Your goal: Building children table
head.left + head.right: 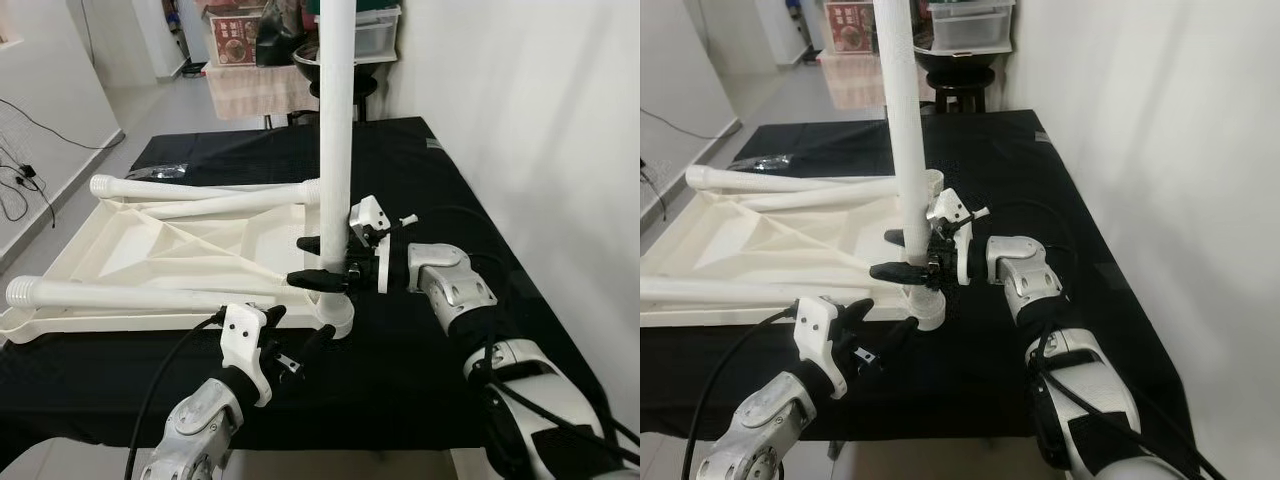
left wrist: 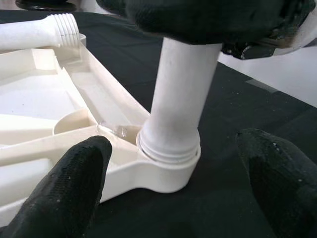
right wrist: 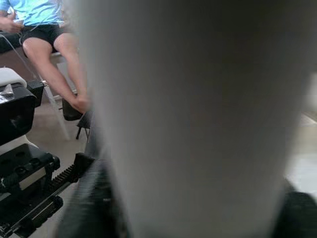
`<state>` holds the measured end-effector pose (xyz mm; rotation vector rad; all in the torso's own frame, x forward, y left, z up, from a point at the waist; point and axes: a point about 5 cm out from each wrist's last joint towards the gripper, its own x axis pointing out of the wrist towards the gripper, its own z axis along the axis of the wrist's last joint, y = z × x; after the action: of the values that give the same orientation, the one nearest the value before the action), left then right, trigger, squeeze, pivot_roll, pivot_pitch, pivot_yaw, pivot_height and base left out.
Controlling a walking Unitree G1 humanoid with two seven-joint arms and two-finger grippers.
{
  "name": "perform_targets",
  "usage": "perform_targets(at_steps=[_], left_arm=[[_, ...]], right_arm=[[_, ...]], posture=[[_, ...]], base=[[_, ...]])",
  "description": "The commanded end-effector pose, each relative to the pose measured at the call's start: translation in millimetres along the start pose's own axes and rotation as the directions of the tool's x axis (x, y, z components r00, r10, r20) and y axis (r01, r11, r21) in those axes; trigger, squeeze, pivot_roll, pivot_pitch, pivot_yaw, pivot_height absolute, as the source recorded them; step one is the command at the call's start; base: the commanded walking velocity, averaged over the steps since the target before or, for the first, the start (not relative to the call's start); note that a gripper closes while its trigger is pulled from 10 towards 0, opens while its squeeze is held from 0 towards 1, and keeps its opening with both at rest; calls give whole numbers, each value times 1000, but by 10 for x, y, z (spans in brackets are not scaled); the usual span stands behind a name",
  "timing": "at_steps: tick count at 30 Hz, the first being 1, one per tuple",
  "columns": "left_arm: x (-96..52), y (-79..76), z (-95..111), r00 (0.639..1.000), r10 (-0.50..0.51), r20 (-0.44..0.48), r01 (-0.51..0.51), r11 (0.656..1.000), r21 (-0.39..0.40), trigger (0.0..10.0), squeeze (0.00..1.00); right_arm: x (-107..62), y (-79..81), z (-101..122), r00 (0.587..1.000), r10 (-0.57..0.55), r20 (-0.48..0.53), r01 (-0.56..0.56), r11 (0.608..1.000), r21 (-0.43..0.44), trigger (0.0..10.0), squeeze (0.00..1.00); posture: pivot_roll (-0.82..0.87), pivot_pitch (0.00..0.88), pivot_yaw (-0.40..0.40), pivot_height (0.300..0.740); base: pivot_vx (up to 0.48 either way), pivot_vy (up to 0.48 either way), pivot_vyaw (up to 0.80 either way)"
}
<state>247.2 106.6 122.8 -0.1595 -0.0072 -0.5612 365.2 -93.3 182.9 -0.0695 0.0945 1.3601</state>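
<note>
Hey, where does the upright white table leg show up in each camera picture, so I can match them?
Left eye: upright leg at centre, right gripper clamped low on it.
Right eye: left of centre.
Left wrist: centre, seated in the corner socket, left gripper fingers open either side.
Right wrist: blurred white column close up.
Shared landmark: the corner socket of the white tabletop.

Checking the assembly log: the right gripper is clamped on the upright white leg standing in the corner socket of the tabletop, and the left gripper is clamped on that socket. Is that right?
Not quite. The left gripper is open, its fingers on either side of the corner socket without touching it, as the left wrist view shows. The rest holds: the right gripper is clamped on the upright white leg standing in that socket of the tabletop.
</note>
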Motion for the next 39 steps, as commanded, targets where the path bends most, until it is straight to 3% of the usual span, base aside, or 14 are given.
perform_targets(at_steps=[1,14,15,16,17,18,19,22,25,31,32,34,35,39], left_arm=[[-5,9,-38,1000,6,-15,-6,1000,1,10000,0],[-8,-3,-36,1000,5,-13,-5,1000,-2,10000,0],[-24,-4,-29,1000,7,-11,-7,1000,-2,10000,0],[-38,2,-18,1000,9,-9,-9,1000,-1,10000,0],[-38,2,-18,1000,9,-9,-9,1000,-1,10000,0],[-47,7,-10,1000,11,-9,-11,1000,-1,10000,0],[-47,7,-10,1000,11,-9,-11,1000,-1,10000,0],[-52,17,-13,1000,6,-16,-6,1000,3,10000,0],[-64,27,-12,1000,5,-19,-4,1000,8,10000,0],[-72,30,-11,1000,20,-15,-20,1000,8,10000,0],[-72,31,-14,1000,24,-15,-24,1000,7,10000,0],[-72,31,-14,1000,24,-15,-24,1000,7,10000,0],[-67,28,-20,1000,19,-18,-18,1000,7,10000,0],[-58,24,-27,1000,13,-21,-13,1000,6,10000,0]], right_arm=[[38,14,-9,999,39,-5,-39,999,12,0,0],[-121,-7,-76,1000,23,-2,-23,1000,-4,0,0],[-197,-45,-144,991,-132,-6,132,991,28,0,0],[-132,40,-384,874,-485,-30,484,863,143,0,0],[-132,40,-384,874,-485,-30,484,863,143,0,0],[-218,143,-558,686,-720,-108,723,657,213,0,0],[-218,143,-558,686,-720,-108,723,657,213,0,0],[-182,198,-655,590,-794,-146,807,574,139,0,0],[-118,119,-627,637,-760,-129,770,632,83,0,0],[-95,107,-654,632,-761,-149,774,628,74,431,0],[-92,94,-649,635,-758,-147,772,631,77,10000,0],[-92,94,-649,635,-758,-147,772,631,77,10000,0],[-81,101,-592,651,-748,-132,759,645,86,10000,1000],[-60,91,-482,665,-739,-109,747,650,140,10000,1000]], posture=[[-14,6,28,740],[-18,14,27,740],[-26,34,22,740],[-30,50,18,740],[-30,50,18,740],[-30,50,18,740],[-30,50,18,740],[-23,38,29,740],[-12,47,22,740],[-19,44,30,740],[-23,39,33,740],[-23,39,33,740],[-24,33,34,740],[-25,26,36,740]], base=[[0,0,0],[0,0,0],[0,0,0],[0,0,0],[0,0,0],[0,0,0],[0,0,0],[0,0,0],[0,0,0],[0,0,0],[0,0,0],[0,0,0],[0,0,0],[0,0,0]])
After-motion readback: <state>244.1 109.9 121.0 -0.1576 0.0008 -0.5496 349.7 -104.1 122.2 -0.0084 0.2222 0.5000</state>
